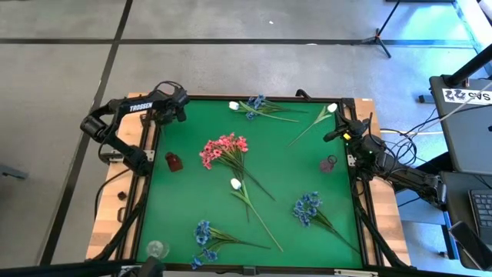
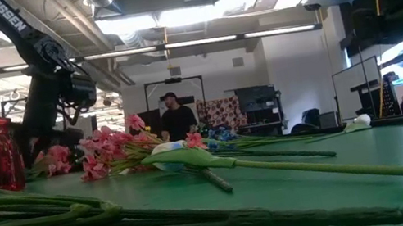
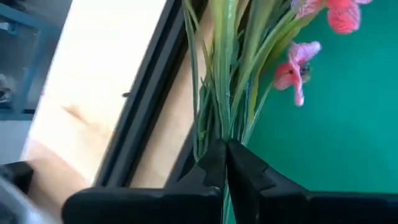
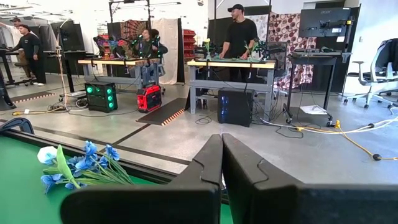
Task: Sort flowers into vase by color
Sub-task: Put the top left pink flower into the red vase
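Pink flowers (image 1: 224,148) lie upper-centre of my high view, stems running diagonally toward lower right. My left gripper (image 3: 225,163) is clamped on green stems (image 3: 227,68); right gripper (image 4: 221,163) is closed, empty.

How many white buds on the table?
3 white buds: one beside the top-edge blue cluster, one in the top right corner, one mid-table below the pink cluster. Others may be hidden.
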You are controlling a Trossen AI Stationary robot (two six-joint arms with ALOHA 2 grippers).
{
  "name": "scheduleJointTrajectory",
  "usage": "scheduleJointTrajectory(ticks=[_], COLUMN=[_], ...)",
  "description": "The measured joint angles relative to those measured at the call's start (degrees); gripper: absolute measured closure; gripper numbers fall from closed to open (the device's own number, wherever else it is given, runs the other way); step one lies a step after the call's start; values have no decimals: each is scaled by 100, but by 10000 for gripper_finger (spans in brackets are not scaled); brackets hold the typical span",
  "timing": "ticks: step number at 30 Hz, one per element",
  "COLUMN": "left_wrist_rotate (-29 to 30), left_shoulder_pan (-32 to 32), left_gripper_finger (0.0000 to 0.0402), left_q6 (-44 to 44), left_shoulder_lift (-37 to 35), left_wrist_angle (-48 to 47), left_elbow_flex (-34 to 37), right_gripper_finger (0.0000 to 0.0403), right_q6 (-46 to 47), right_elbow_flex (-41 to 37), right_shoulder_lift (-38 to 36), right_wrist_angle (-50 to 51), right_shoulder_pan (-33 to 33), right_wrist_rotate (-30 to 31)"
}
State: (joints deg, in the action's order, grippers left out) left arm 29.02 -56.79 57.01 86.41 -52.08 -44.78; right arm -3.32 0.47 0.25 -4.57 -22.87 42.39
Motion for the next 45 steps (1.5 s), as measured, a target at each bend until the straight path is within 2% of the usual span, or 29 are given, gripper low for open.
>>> scheduleJointTrajectory(ticks=[5, 8, 11, 16, 19, 22, 25, 30, 35, 38, 45], left_wrist_rotate=[97, 146, -85, -583, -567, -467, -477, -575, -616, -575, -786], left_shoulder_pan=[395, 723, 1110, 2154, 2877, 3471, 3771, 4320, 4869, 5223, 6558], left_gripper_finger=[400, 400, 401, 401, 401, 401, 401, 401, 401, 401, 401], left_q6=[-488, -514, -494, -144, 189, 82, -20, 351, -129, -56, 583], left_shoulder_lift=[-275, -679, -1215, -2091, -2357, -2385, -2191, -1737, -1530, -1528, -1521], left_wrist_angle=[-233, -329, -343, 70, 592, 1565, 2430, 3365, 4611, 4679, 3811], left_elbow_flex=[-214, -342, -425, -447, -447, -447, -452, -452, -452, -452, -452], right_gripper_finger=[391, 391, 391, 391, 391, 391, 391, 391, 391, 391, 391], right_q6=[-1, -1, -1, -1, -1, -1, -1, -1, -1, -1, -1], right_elbow_flex=[0, 1, 1, 2, 0, 1, 1, 2, 0, 2, 2], right_shoulder_lift=[0, 0, 0, 0, 0, 0, 0, 0, 0, 0, 0], right_wrist_angle=[0, 0, 0, 0, 0, 0, 0, 0, 0, 0, 0], right_shoulder_pan=[0, 0, 0, 0, 0, -1, 0, 0, 0, 0, -1], right_wrist_rotate=[-2, 0, 0, 0, 0, 0, -1, 0, 0, 0, 0])
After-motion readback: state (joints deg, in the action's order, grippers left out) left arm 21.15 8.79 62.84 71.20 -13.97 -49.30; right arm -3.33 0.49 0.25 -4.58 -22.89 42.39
